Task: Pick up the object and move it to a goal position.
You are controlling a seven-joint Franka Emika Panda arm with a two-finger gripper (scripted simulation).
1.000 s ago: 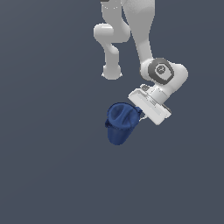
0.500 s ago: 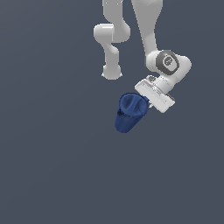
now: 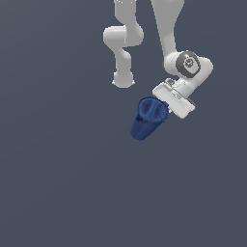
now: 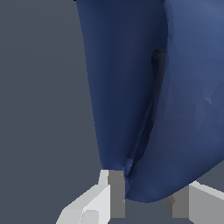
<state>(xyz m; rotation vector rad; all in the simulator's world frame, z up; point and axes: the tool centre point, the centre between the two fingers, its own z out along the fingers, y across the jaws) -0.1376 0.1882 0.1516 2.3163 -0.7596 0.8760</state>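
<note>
Now your gripper [image 3: 164, 107] is pinching the rim of the dark blue cup [image 3: 147, 118], one finger [image 4: 101, 197] on each side. You hold the cup tilted, up off the grey counter [image 3: 58, 183].

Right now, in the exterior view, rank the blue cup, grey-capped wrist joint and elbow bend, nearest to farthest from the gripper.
1. blue cup, held in the gripper
2. grey-capped wrist joint, just above
3. elbow bend, the exterior view's upper left

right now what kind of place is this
Probably a bare simulated test scene: a flat grey floor, one white arm, and its gripper holding a dark blue cup.
</note>
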